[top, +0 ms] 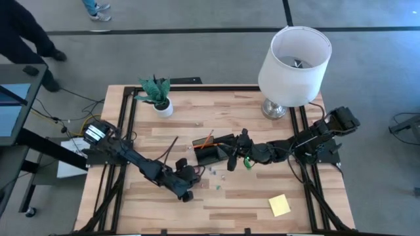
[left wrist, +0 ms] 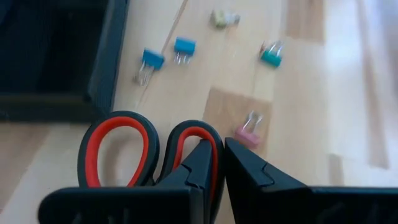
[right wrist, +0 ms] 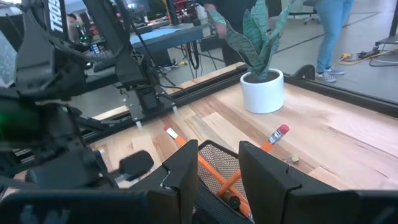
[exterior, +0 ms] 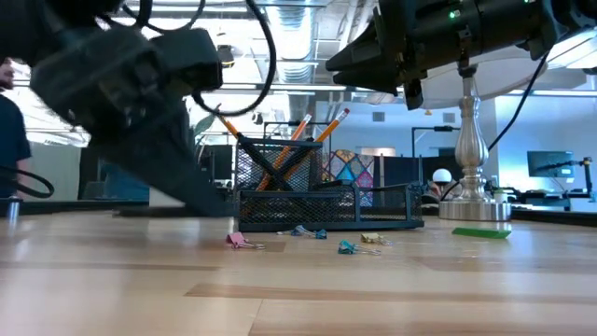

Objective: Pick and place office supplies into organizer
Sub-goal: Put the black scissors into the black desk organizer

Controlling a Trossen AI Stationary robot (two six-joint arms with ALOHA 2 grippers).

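Observation:
Red-and-black-handled scissors [left wrist: 118, 149] lie just in front of my left gripper [left wrist: 222, 149], which is shut on one handle loop near the table's middle front [top: 187, 190]. The black mesh organizer [top: 211, 154] stands mid-table with orange pencils [exterior: 298, 140] upright in its cup. My right gripper [right wrist: 217, 177] hovers over that cup, its fingers a narrow gap apart, with nothing plainly between them. Several small clips [left wrist: 151, 59] lie on the wood beside the organizer. A green block [top: 248, 162] lies to its right and a yellow sticky-note pad [top: 279, 205] near the front. My left gripper has the rim of the smaller handle loop [left wrist: 214, 146] pinched between its two fingers, one finger [left wrist: 196, 168] over the loop's hole and the other outside it. The fingers slant down at it. The blades are hidden under the gripper, so I cannot tell if they rest on the table.
A potted plant [top: 157, 95] stands at the far left of the table and a white-shaded lamp [top: 293, 62] at the far right. A thin dark cable of my left arm shows left of the organizer. People stand in the room beyond the far edge.

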